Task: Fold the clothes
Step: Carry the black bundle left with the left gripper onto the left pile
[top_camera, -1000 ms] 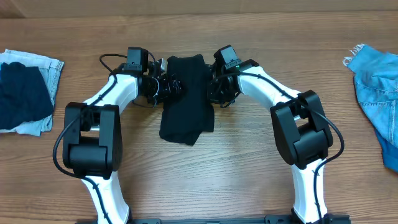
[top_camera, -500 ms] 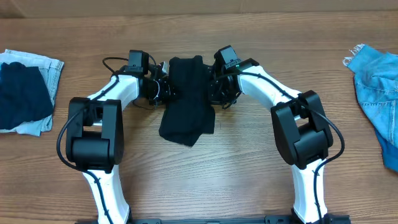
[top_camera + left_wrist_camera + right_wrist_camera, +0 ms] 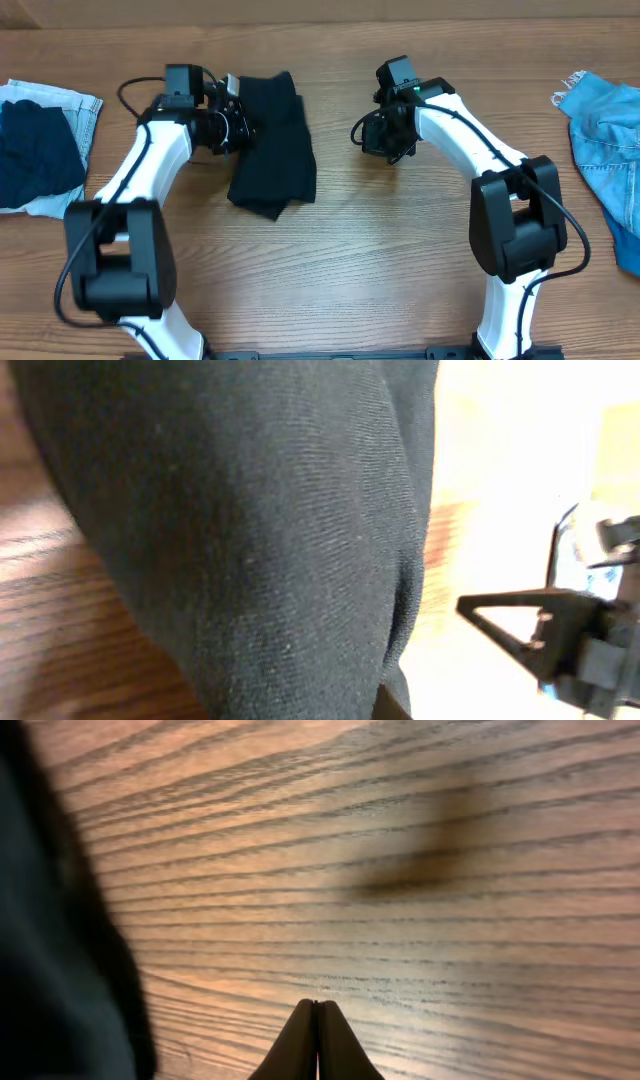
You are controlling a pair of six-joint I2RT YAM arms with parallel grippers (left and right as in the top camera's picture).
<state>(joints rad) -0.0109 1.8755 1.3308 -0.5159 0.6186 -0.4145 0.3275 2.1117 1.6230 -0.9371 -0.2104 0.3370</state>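
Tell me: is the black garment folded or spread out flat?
Folded. The black garment lies bunched in a narrow strip, one layer overlapping another at its near end.

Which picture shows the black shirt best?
The overhead view: it shows nearly the whole black shirt against the table. The left wrist view shows only close-up fabric; the right wrist view just a dark blurry edge.

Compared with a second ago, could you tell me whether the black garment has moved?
Yes: the black garment has slid left, toward the pale denim piece.
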